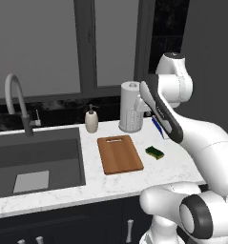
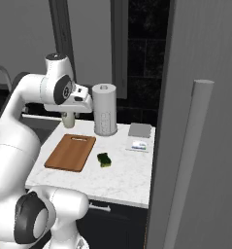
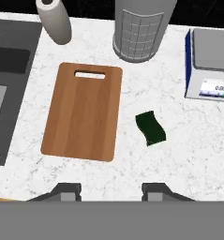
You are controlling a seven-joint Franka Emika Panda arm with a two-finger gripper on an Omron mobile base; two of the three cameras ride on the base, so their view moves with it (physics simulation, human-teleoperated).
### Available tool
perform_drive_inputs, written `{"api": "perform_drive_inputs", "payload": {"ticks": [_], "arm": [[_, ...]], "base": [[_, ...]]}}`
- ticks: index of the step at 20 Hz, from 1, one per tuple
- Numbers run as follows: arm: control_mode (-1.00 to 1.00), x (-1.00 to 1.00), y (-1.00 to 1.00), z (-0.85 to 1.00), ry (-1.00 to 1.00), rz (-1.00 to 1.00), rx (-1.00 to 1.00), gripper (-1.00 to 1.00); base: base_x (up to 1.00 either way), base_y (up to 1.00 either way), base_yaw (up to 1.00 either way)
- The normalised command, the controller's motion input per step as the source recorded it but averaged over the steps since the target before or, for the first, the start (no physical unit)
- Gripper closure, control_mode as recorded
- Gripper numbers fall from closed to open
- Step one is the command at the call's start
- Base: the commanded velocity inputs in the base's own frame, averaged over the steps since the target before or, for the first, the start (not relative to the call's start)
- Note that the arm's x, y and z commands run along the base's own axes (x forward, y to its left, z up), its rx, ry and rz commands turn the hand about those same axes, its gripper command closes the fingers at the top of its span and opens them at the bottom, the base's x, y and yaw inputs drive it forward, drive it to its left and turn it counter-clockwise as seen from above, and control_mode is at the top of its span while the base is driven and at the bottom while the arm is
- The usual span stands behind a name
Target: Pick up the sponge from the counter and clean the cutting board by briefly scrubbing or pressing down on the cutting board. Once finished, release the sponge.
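The sponge [image 1: 155, 152] [image 2: 104, 159] [image 3: 151, 128], a small dark green block over yellow, lies on the white marble counter [image 1: 134, 183] [image 3: 179, 164] just right of the cutting board [image 1: 119, 154] [image 2: 70, 151] [image 3: 83, 111]. The reddish-brown board lies flat with its slot handle toward the wall. My gripper [image 3: 111, 190] hovers high above the counter's front area, looking down on both. Its two fingertips stand wide apart with nothing between them, so it is open. Sponge and board are apart from each other.
A paper towel roll in a holder [image 1: 131, 113] [image 2: 105, 109] [image 3: 141, 28] and a soap dispenser [image 1: 91, 119] [image 3: 55, 18] stand at the back. A kitchen scale [image 2: 139, 138] [image 3: 209, 70] sits right. The dark sink [image 1: 34, 157] with faucet [image 1: 15, 100] lies left. A tall grey panel [image 2: 205, 146] bounds the right.
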Motion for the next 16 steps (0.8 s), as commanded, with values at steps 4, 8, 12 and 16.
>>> {"api": "perform_drive_inputs", "payload": {"ticks": [4,8,12,16], "arm": [[-1.00,-0.23,0.00,0.00,0.00,0.00,0.00,-1.00],[-1.00,-0.54,-0.03,-0.18,0.01,0.00,0.00,-1.00],[-1.00,-0.28,-0.04,-0.45,0.17,0.00,-0.03,-1.00],[-1.00,-0.01,-0.14,-0.54,0.15,0.00,-0.01,-1.00]], "base": [[0.00,0.00,0.00],[0.00,0.00,0.00],[0.00,0.00,0.00],[0.00,0.00,0.00]]}}
